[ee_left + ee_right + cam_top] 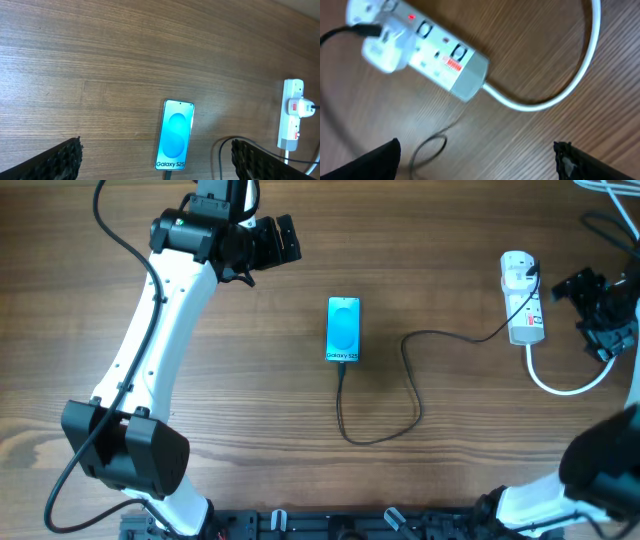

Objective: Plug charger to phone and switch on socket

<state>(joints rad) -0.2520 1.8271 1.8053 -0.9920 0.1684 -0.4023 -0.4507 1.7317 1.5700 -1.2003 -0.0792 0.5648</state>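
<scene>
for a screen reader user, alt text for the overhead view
A teal-screened phone lies at centre; the thin black charger runs from its lower end, looping right to a white socket. The left gripper hovers at the frame's upper left, the right gripper beside the socket.

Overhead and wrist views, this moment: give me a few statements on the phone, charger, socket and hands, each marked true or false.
1. The phone shows a lit teal screen. True.
2. The charger reaches the phone's "Galaxy" end. True.
3. The left hand grips the phone. False: it is open and well apart from it.
4. The socket lies beside the left hand. False: it lies beside the right hand.
5. A red light shows on the socket. True.
</scene>
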